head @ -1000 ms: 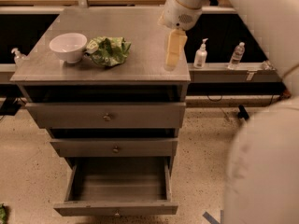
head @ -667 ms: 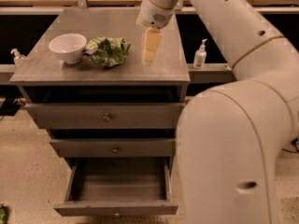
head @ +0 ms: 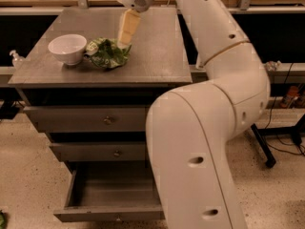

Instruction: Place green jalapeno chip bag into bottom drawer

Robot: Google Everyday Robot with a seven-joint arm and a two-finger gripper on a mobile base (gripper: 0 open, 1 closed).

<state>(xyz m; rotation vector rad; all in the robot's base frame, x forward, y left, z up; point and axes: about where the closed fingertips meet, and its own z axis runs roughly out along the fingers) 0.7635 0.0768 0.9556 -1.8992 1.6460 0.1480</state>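
Green jalapeno chip bag (head: 108, 54) lay unmoved on cabinet top (head: 157, 56), just right of white bowl (head: 67, 48). Gripper (head: 125, 43) had travelled left across the top, its tip now at the bag's far right edge; open or closed could not be told. Bottom drawer (head: 102, 194) stayed pulled out.

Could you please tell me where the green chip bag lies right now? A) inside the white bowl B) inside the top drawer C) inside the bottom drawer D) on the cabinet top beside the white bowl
D: the green jalapeno chip bag lies on the cabinet top beside the white bowl, with the tool just above it.
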